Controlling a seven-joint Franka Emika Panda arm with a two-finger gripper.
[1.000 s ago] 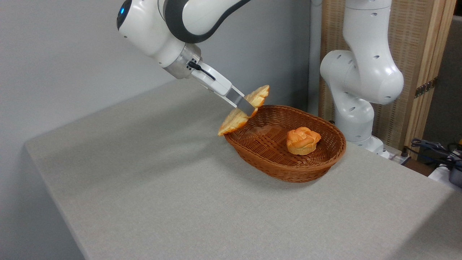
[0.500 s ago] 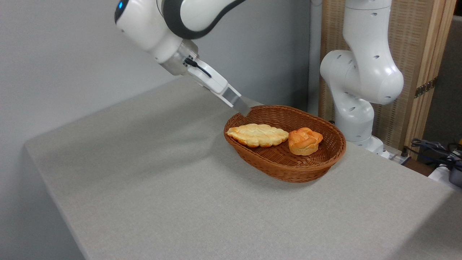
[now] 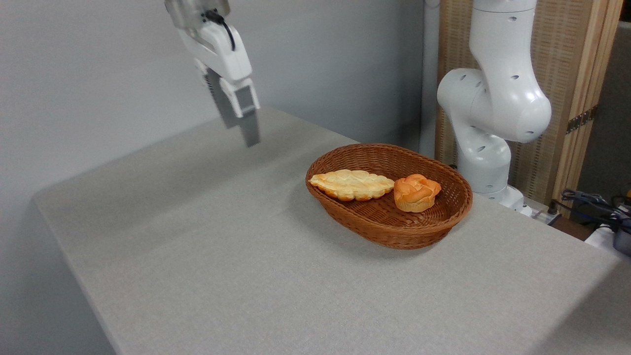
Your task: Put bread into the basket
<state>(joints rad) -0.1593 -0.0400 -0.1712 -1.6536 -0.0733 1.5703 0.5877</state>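
Bread (image 3: pixel 351 184) lay flat in basket (image 3: pixel 443 222), long axis left-right, tips toward left rim and bun (image 3: pixel 415 192). Gripper (image 3: pixel 242 125) empty, fingers parted.

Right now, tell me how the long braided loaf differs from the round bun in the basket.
The bread is elongated, pointed-oval and pale golden; the bun is smaller, round, knotted and deeper orange. The bread lies flat toward the basket's left end; the bun sits right of it, standing taller. Both rest inside the basket, free of the gripper.

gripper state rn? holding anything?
Gripper: empty, up over the table, left of the basket. It is open. Bread lies in the basket.
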